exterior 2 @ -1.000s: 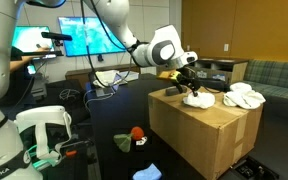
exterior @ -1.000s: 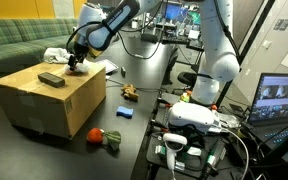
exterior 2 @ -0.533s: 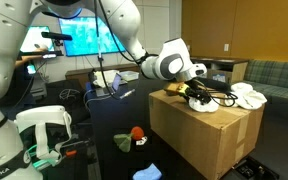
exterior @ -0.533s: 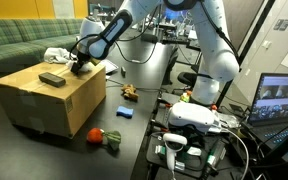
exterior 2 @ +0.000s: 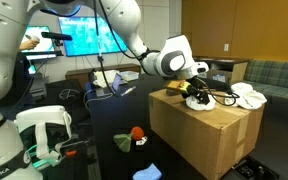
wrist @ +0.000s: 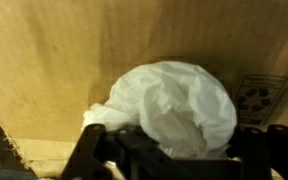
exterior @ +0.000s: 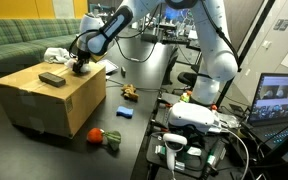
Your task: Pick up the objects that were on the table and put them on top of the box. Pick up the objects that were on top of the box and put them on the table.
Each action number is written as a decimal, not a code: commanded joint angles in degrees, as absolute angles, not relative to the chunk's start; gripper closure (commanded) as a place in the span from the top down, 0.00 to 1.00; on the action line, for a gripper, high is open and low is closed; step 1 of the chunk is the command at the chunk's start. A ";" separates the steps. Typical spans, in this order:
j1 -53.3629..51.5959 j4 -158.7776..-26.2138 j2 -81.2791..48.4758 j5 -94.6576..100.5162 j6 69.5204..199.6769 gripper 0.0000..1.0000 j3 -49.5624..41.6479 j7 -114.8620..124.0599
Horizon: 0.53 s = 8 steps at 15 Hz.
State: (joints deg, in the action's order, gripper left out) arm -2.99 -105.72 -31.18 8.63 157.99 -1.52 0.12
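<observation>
A large cardboard box [exterior: 59, 105] [exterior 2: 199, 135] carries a dark flat block [exterior: 51, 78], a white crumpled pile [exterior: 56, 55] [exterior 2: 246, 95] and a white crumpled wad [wrist: 179, 100]. My gripper [exterior: 79, 68] [exterior 2: 197, 97] [wrist: 179, 150] is down on the box top, its fingers pressed against both sides of the wad. In both exterior views the gripper partly hides that wad. On the dark table lie a red ball [exterior: 93, 133] [exterior 2: 136, 132], a green item [exterior: 112, 140], a blue block [exterior: 125, 112] and a small brown toy [exterior: 130, 93].
A green sofa [exterior: 14, 40] stands behind the box. My white robot base [exterior: 189, 120] with cables sits at the table's side, beside a laptop [exterior: 284, 100]. Monitors [exterior 2: 84, 35] stand behind the arm.
The gripper has dropped from above the box onto the white wad, and its jaws have come in from wide open to close around the wad.
</observation>
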 commanded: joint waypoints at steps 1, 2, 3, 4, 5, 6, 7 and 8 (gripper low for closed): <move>-1.13 -108.33 -27.56 6.70 154.29 0.05 0.37 -3.09; -0.99 -108.91 -26.79 6.53 153.65 0.01 0.35 -3.06; -0.36 -109.33 -25.85 5.81 152.43 0.00 0.80 -3.73; -0.20 -109.85 -25.16 5.48 151.72 0.00 0.76 -3.71; 0.27 -110.67 -24.29 4.90 151.36 0.00 1.02 -4.12; 0.99 -111.73 -22.98 3.96 150.70 0.01 1.44 -4.80; 1.77 -113.31 -21.07 2.82 150.23 0.00 1.80 -5.66; 2.41 -114.50 -19.66 1.64 149.72 0.00 2.13 -6.46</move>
